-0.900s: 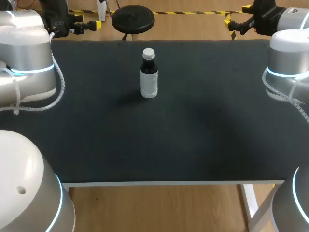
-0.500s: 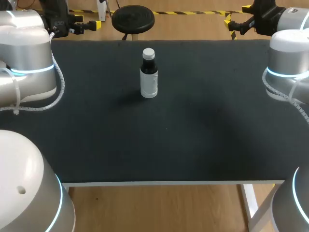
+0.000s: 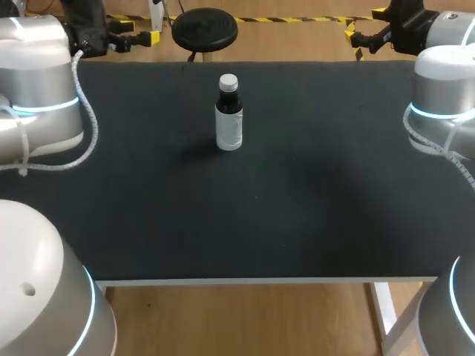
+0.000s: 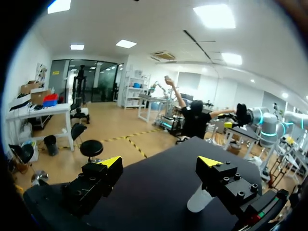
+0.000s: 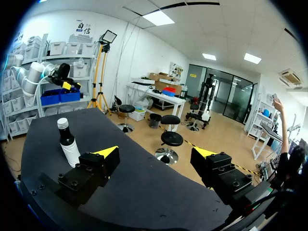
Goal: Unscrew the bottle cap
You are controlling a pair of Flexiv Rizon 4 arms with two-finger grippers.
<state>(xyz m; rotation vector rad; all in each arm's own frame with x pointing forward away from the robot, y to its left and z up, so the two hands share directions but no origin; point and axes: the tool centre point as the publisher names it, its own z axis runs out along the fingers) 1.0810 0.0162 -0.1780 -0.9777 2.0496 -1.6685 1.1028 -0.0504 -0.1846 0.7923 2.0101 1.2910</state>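
Observation:
A small dark bottle (image 3: 228,119) with a white label and a grey cap (image 3: 228,81) stands upright at the back middle of the black table (image 3: 297,215). My left gripper (image 3: 137,33) hangs open at the far left corner, well away from the bottle. In its wrist view the left gripper (image 4: 160,161) holds nothing, and the bottle (image 4: 197,201) shows partly behind one finger. At the far right corner my right gripper (image 3: 365,25) is open too. The right wrist view shows the right gripper (image 5: 156,152) empty, with the bottle (image 5: 68,147) off to the side past one finger.
A round black stool (image 3: 205,28) stands just beyond the table's far edge. My arms' silver links (image 3: 41,81) rise over the left and right table edges. The mat around the bottle carries nothing else.
My left arm has shifted slightly at the far left corner. The bottle and the right arm have stayed put.

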